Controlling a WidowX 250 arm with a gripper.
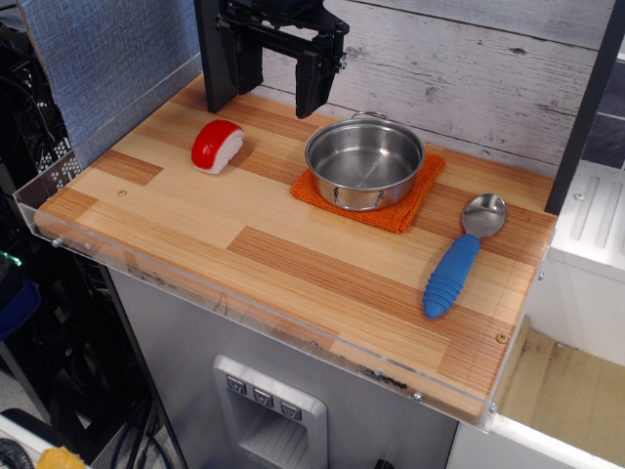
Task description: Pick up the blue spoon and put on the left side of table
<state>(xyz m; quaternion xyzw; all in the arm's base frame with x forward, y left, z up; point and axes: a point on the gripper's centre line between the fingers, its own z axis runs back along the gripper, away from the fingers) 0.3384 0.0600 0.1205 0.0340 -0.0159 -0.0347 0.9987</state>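
1. Gripper sits at the top centre of the frame, fingers spread, holding nothing, hanging over the back of the table.
2. Blue spoon lies flat at the right of the frame near the table's right edge, metal bowl toward the upper right, blue handle pointing lower left. Untouched, well apart from the gripper.
3. Step in hand as I read it: reach for the spoon. I travel right and toward the front, passing above the steel pot on its orange cloth so I don't clip the rim.
4. I'd turn the fingers across the ribbed handle, not the slick bowl, and come down at mid-handle.
5. Handle is close to the acrylic edge, so I descend straight.
6. Red-and-white sushi toy sits upper left; I'd place clear of it.
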